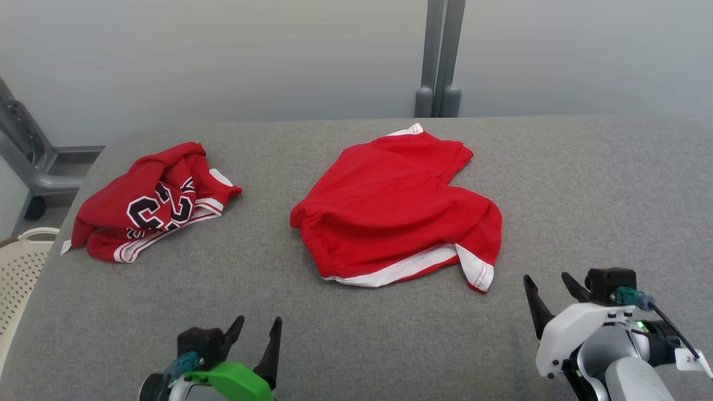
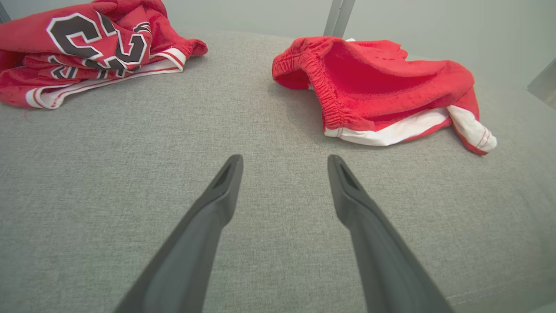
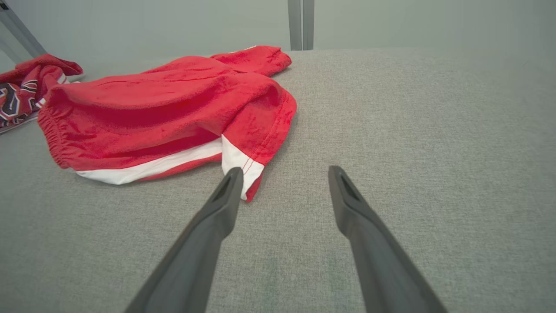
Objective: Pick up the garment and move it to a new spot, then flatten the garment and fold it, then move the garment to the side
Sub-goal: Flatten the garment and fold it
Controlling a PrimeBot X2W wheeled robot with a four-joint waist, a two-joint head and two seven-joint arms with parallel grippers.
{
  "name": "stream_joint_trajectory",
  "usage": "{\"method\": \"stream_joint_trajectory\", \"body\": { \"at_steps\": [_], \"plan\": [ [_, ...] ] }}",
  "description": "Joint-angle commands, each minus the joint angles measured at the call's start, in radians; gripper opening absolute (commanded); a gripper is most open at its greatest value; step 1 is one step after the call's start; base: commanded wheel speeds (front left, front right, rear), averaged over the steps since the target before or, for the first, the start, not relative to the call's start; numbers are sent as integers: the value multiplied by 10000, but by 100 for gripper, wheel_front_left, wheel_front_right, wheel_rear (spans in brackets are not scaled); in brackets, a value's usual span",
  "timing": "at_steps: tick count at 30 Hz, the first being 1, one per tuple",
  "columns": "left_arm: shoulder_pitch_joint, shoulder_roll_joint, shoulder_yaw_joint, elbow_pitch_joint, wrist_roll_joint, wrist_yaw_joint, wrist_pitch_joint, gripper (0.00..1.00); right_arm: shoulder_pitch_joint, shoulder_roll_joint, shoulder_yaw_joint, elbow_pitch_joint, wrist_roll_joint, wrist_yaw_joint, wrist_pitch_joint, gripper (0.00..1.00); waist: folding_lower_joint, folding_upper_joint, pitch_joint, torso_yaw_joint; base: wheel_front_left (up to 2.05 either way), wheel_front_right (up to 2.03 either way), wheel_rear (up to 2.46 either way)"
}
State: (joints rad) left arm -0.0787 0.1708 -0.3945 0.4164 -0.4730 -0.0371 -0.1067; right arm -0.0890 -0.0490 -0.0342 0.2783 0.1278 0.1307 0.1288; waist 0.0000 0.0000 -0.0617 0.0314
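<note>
Two red clothes lie on the grey cloth surface [image 1: 585, 184]: white-trimmed red shorts [image 1: 390, 206] in the middle, a numbered jersey [image 1: 150, 203] near the left edge. The left fingers [image 1: 273, 345] and right fingers [image 1: 536, 306] are apart, empty.

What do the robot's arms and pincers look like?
Both have two long, dark, pointed fingers. The left pincer sits on a bright green cover; the right pincer on a white shell, with a teal plug, a thin black cable and a small white tag.
</note>
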Motion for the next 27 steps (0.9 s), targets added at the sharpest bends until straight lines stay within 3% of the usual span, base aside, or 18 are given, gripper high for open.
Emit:
{"method": "stream_joint_trajectory", "body": {
  "at_steps": [1, 10, 27],
  "plan": [
    [-310, -12, -140, 130, 162, -108, 156, 100, -206, -26, 14, 88, -74, 0, 196, 100, 0, 0, 165, 74, 0, 0, 0],
    [-2214, -424, -1008, 1792, 192, -689, 1135, 100, -1611, -24, 596, 1111, -107, 0, 1800, 100, 0, 0, 859, -50, 0, 0, 0],
    [-4599, -1081, -2241, 4280, -555, -937, 760, 100, -3293, -27, 1238, 3085, 464, 0, 1630, 100, 0, 0, 1876, -226, 0, 0, 0]
  ]
}}
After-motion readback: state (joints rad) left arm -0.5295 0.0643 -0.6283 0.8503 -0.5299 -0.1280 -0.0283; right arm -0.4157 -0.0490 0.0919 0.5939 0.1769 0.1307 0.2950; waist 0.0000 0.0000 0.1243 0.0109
